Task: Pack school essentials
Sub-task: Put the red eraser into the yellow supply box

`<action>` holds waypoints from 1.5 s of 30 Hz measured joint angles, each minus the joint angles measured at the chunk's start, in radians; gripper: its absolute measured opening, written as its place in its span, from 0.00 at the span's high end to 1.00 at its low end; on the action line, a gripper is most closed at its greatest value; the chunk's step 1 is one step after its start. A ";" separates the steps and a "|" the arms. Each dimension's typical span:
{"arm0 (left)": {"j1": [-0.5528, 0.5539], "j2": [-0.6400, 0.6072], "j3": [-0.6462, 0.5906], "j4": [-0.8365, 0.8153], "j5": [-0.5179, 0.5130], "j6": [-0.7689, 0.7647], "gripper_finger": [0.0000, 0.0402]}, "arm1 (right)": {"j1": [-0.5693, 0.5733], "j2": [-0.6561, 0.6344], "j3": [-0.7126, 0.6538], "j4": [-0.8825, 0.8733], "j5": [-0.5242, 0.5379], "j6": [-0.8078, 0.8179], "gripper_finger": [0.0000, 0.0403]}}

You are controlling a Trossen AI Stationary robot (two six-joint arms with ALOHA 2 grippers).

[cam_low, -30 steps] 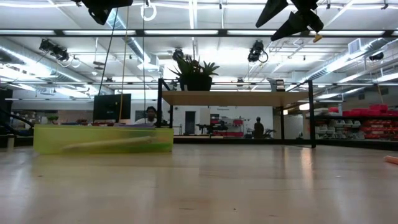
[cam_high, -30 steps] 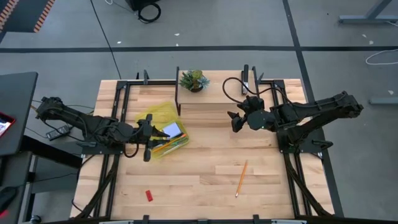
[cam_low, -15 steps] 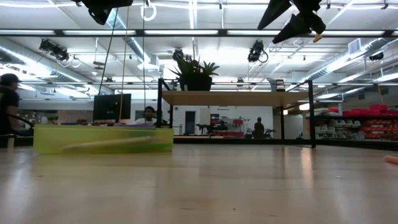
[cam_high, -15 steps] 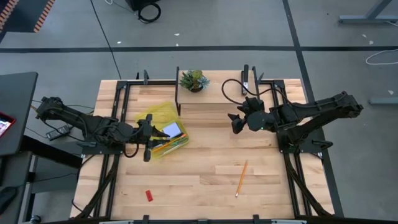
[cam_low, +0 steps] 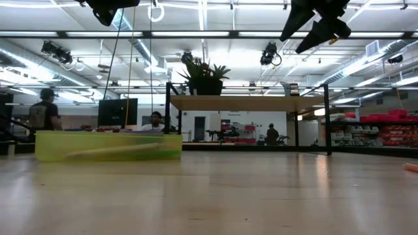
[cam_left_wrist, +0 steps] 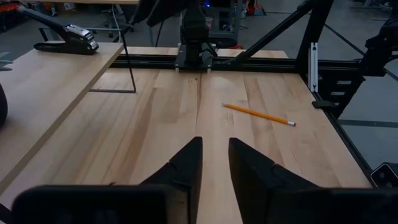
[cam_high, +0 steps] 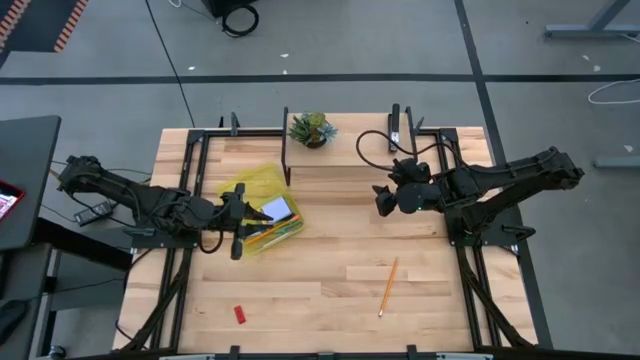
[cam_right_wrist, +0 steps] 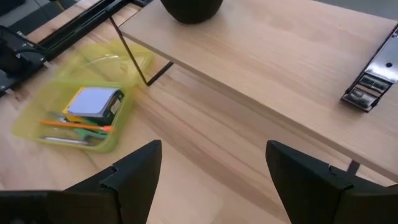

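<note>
A yellow-green see-through case [cam_high: 262, 215] lies on the table's left half. It holds a pale blue notepad [cam_right_wrist: 93, 98] on top of a crayon box, with orange pencils [cam_right_wrist: 74, 125] beside them. A loose orange pencil [cam_high: 388, 286] lies right of centre, also in the left wrist view [cam_left_wrist: 256, 114]. A small red eraser [cam_high: 240, 314] lies near the front edge. My left gripper [cam_high: 245, 216] hangs over the case's left end, slightly open, with nothing between its fingers [cam_left_wrist: 214, 146]. My right gripper [cam_high: 381, 197] hangs open in the air right of centre [cam_right_wrist: 214, 162], high above the table [cam_low: 313, 26].
A raised wooden shelf [cam_high: 340, 150] spans the far middle of the table. It carries a potted plant [cam_high: 310, 129] and a black stapler [cam_right_wrist: 372, 78]. Black frame rails run along both sides of the table. People move in the room beyond the far edge.
My right gripper has tipped a little further downward while hanging in about the same spot, and it has stayed open.
</note>
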 joint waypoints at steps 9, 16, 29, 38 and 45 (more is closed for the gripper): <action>0.000 0.000 0.000 0.000 0.000 0.000 0.78 | 0.000 0.000 0.000 0.000 -0.012 0.002 0.27; 0.000 0.000 0.000 0.000 0.000 0.000 0.79 | 0.050 0.000 -0.042 0.001 -0.016 0.093 0.27; 0.000 0.000 0.000 0.000 0.000 0.000 0.79 | 0.053 0.000 -0.071 0.003 -0.018 0.091 0.27; -0.001 0.000 0.000 0.012 0.001 -0.183 0.80 | 0.042 0.000 -0.071 0.006 -0.073 0.116 0.27; -0.001 0.000 0.000 -0.016 0.039 -0.587 0.80 | 0.082 0.000 -0.071 0.006 -0.077 0.141 0.27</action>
